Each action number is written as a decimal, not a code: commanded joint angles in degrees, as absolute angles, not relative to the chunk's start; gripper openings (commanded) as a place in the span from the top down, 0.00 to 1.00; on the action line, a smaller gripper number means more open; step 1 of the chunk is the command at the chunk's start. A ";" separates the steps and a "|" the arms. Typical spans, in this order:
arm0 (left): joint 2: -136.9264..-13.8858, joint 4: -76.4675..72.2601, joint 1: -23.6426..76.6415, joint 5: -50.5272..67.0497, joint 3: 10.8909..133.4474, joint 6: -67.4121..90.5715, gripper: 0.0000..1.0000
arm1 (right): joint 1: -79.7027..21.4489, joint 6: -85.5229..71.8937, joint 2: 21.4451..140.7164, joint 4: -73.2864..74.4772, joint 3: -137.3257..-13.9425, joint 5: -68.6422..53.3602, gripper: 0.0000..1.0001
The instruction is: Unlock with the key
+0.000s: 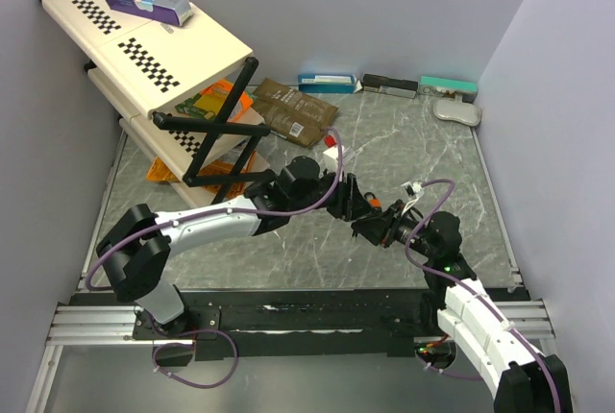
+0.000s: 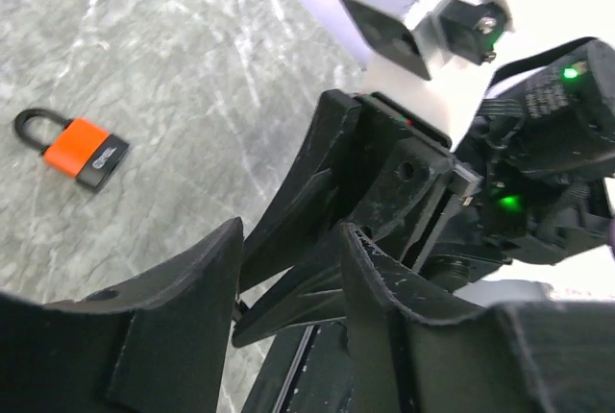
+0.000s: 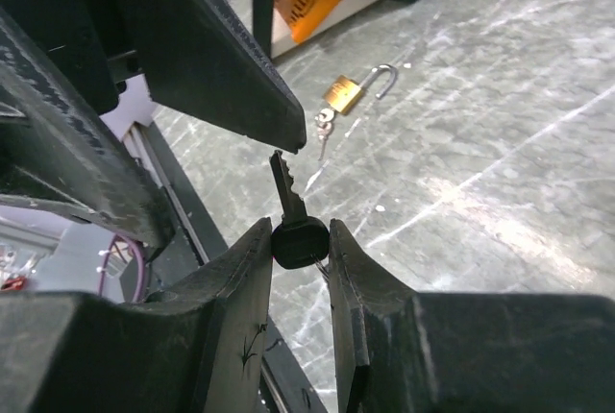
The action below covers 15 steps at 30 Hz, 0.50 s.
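Note:
My right gripper (image 3: 301, 232) is shut on the black head of a silver key (image 3: 288, 192), blade pointing up and away. A brass padlock (image 3: 343, 92) with its shackle swung open lies on the table beyond it, a small key bunch (image 3: 323, 125) beside it. An orange padlock (image 2: 86, 152) with a closed black shackle lies on the table in the left wrist view. My left gripper (image 2: 293, 232) is open and empty, its fingers (image 3: 207, 58) straddling the right gripper's fingers (image 2: 384, 173) close to the key tip. Both grippers meet mid-table in the top view (image 1: 377, 219).
A cream folding rack (image 1: 154, 43) with a purple box (image 1: 149, 0) stands at the back left, orange packets (image 1: 207, 106) beneath it. A brown packet (image 1: 293, 110), flat boxes (image 1: 384, 84) and a white object (image 1: 456, 111) lie along the back wall.

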State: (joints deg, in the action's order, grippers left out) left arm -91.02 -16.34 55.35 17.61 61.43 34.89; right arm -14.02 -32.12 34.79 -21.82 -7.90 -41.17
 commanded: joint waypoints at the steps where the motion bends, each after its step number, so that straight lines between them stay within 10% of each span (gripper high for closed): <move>1: -92.55 -11.00 56.51 11.96 64.33 33.14 0.51 | -14.33 -29.80 32.79 -20.22 -9.23 -38.15 1.00; 9: -93.51 -6.68 58.97 5.19 65.83 31.99 0.50 | -14.41 -28.13 31.90 -17.32 -9.67 -36.39 1.00; 15: -94.74 -4.75 60.11 4.04 67.76 31.46 0.72 | -14.50 -27.42 31.46 -15.83 -9.76 -35.07 1.00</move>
State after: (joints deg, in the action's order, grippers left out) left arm -94.21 -5.93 59.00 6.20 64.58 32.62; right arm -14.13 -28.84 33.12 -15.79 -7.92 -36.69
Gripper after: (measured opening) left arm 0.326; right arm 0.338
